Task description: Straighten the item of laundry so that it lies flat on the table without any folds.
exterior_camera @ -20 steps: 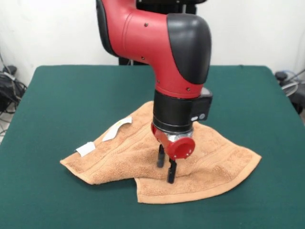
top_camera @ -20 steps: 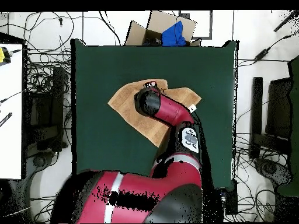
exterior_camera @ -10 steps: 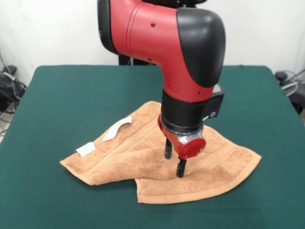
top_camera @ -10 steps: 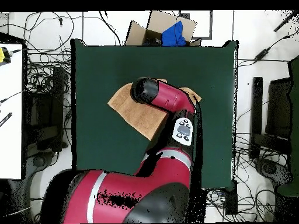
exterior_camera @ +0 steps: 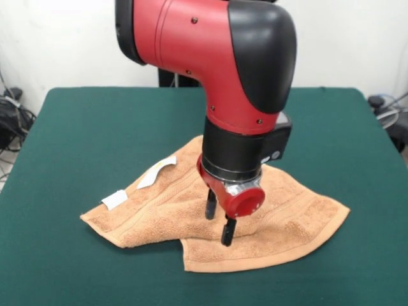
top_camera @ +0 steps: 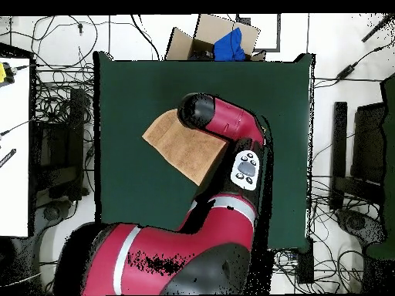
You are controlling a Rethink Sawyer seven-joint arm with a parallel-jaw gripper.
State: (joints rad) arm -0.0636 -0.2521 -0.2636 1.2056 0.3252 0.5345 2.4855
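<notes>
lying rumpled on the table (exterior_camera: pixel 76 134), the towel (exterior_camera: pixel 159 210) toward the front-middle of the green cloth, one layer doubled over another along a ridge that runs to the near edge, two white tags (exterior_camera: pixel 115 199) showing at the left side. hanging over the middle of it, the gripper (exterior_camera: pixel 218 222), fingers (exterior_camera: pixel 227 231) wide apart with nothing visibly between them, tips a little way above the pile — the gap hard to tell from the front, and hidden under the arm (top_camera: pixel 224 127) from overhead.

likely risks from here: closing on both layers at once and so dragging the whole towel instead of peeling back the fold; pinching only loose terry loops and slipping off as soon as tension comes on; pressing down too deep and catching the green cloth together with the towel. also possible: pulling toward the wrong side and deepening the crease, or sliding the towel toward the near table edge.
</notes>
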